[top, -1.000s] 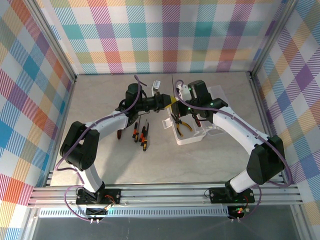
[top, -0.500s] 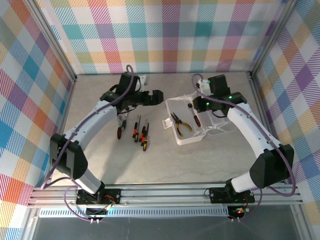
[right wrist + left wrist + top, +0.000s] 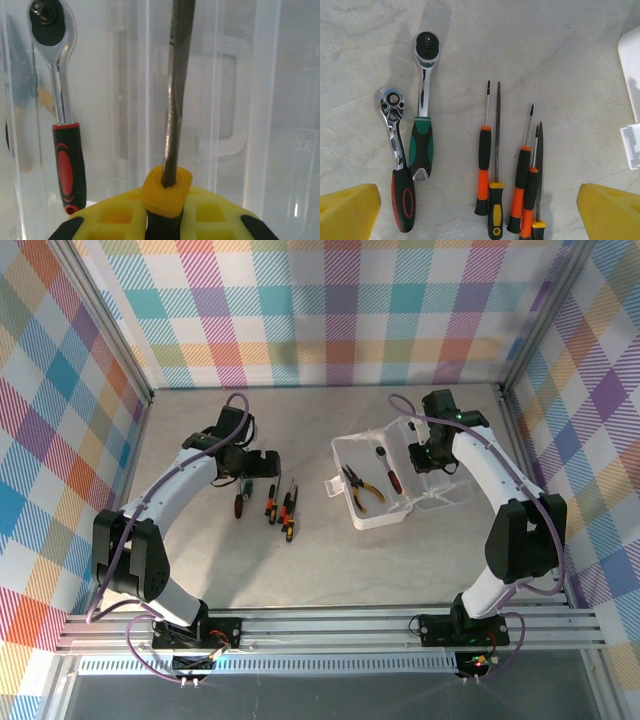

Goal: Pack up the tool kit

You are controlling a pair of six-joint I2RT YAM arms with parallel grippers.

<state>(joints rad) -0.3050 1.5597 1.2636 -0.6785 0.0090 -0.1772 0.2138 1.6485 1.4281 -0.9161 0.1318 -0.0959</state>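
Note:
The translucent white box (image 3: 375, 510) of the tool kit lies open right of centre, with yellow-handled pliers (image 3: 362, 487) and a red-and-black ratchet (image 3: 390, 470) inside. My right gripper (image 3: 425, 456) hangs over the box's right side, shut on a black-handled tool with a yellow collar (image 3: 166, 192). Its steel shaft (image 3: 175, 95) points away from the gripper (image 3: 165, 222), and the ratchet (image 3: 64, 145) lies to the left. My left gripper (image 3: 262, 465) is open above the loose tools. In its wrist view the gripper (image 3: 480, 220) spans the orange-and-black screwdrivers (image 3: 483, 167) and a yellow-and-black one (image 3: 496, 205).
A green-handled ratchet (image 3: 422, 135) and a red-and-black ratchet (image 3: 400, 190) lie left of the screwdrivers. The box's edge (image 3: 631, 100) shows at the right. The box's clear lid (image 3: 445, 485) lies folded open to the right. Checked walls close in the table (image 3: 300, 570).
The two grippers have parted from their meeting point left of the box. My left gripper opened and drew back left over the loose tools. My right gripper carried its tool right, over the box.

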